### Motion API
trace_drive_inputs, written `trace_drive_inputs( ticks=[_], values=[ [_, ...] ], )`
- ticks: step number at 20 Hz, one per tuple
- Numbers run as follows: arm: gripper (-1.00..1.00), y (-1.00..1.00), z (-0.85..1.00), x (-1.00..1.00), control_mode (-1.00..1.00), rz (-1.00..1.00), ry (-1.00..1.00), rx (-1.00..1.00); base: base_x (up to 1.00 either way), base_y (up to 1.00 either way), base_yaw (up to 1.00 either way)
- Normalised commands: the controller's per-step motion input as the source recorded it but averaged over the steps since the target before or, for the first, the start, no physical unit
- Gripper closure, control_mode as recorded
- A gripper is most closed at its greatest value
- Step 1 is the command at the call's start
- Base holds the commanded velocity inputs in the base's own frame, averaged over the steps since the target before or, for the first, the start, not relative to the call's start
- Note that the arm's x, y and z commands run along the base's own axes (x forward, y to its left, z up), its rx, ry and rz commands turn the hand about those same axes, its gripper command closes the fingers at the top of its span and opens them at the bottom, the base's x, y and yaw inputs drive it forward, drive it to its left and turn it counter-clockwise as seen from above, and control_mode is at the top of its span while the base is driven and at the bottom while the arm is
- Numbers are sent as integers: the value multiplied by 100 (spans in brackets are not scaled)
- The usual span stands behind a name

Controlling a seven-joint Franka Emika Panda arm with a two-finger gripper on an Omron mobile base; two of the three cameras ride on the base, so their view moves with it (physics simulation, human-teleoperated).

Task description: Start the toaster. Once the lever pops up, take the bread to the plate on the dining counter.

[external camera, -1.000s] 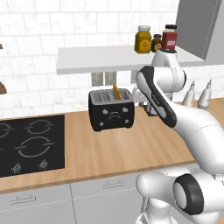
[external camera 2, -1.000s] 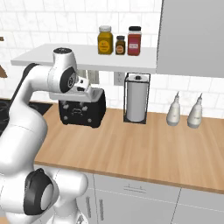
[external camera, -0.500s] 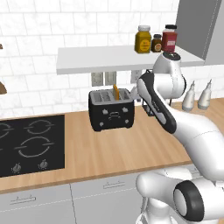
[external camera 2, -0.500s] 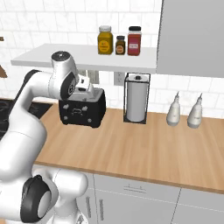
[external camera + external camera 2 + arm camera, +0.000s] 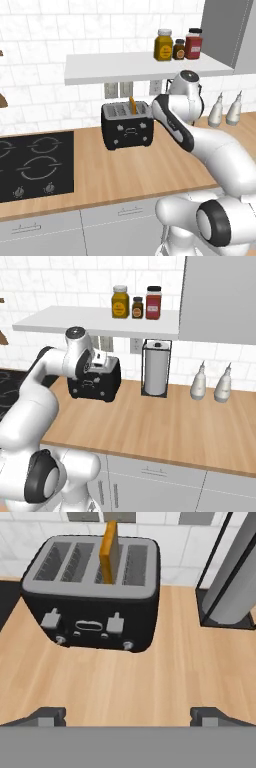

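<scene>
The black toaster (image 5: 95, 607) stands on the wood counter against the tiled wall, silver slots on top. The bread (image 5: 109, 548) stands upright in one middle slot, its golden top well above the rim; in the left base view the bread (image 5: 132, 104) pokes out of the toaster (image 5: 127, 131). Two grey tabs sit high on the front; the lever (image 5: 115, 623) is the right one, below the bread's slot. My gripper (image 5: 128, 716) hovers open in front of and above the toaster, nothing between its fingertips (image 5: 47, 716). The plate and the dining counter are out of view.
A paper towel holder (image 5: 156, 368) stands right of the toaster (image 5: 95, 383). A white shelf (image 5: 145, 66) with three jars hangs above it. The black stove (image 5: 35, 160) lies to the left. Two bottles (image 5: 200, 387) stand further right on the counter.
The jaws have spread a little wider and the hand has shifted slightly in front of the toaster. Toaster and bread stay as they were.
</scene>
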Motion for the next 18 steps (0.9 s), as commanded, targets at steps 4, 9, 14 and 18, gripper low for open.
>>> trace_drive_inputs(
  ticks=[4,9,14,18],
  values=[
    [-100,0,-36,41,-100,0,-3,0,0,0,0],
    [-100,0,-35,37,-100,0,-3,0,0,0,0],
    [-100,0,-29,38,-100,0,-2,0,0,0,0],
    [-100,0,-24,38,-100,0,0,0,0,0,0]
  ],
)
